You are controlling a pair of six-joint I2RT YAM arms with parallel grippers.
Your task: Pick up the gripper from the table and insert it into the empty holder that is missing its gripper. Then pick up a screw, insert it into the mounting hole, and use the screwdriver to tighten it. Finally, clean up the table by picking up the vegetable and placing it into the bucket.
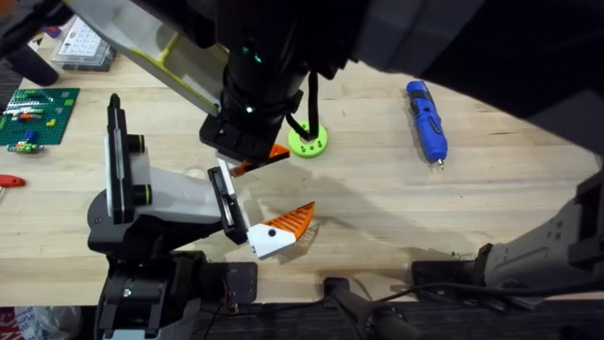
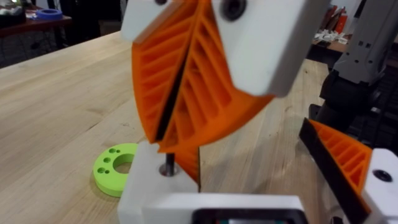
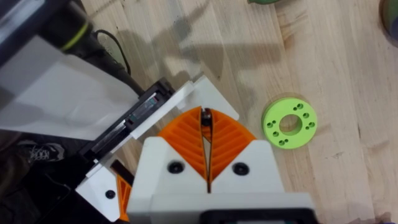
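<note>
Overhead view first: the wooden table (image 1: pixel 377 217) had its near edge running along the bottom, and there was lots of bare wood on the right half. The only thing out there was the blue screwdriver (image 1: pixel 427 121), lying flat and well apart from everything else. The crowded bit was left of centre. My left arm's white holder (image 1: pixel 179 196) ended in a black bracket (image 1: pixel 228 203), and one orange finger (image 1: pixel 283 225) was already mounted on it, near the table's front edge. The green disc (image 1: pixel 308 142) sat just beside the action.

The right gripper (image 1: pixel 260 156) hung over the bracket with its orange pads (image 3: pixel 186 140) pressed together. There was something thin and dark at the tip that I couldn't identify. In the left wrist view, a white block with an orange rib sat directly under those pads. It looked like the gripper (image 2: pixel 149 180), and a dark screw (image 2: pixel 168 168) was standing in its hole. Whether the pads touched the screw, couldn't tell. The left gripper was open.

For containers, there was a clear parts box (image 1: pixel 80 42) at the far left corner, contents too small to make out. A green studded board (image 1: pixel 38 115) lay near the left edge.
</note>
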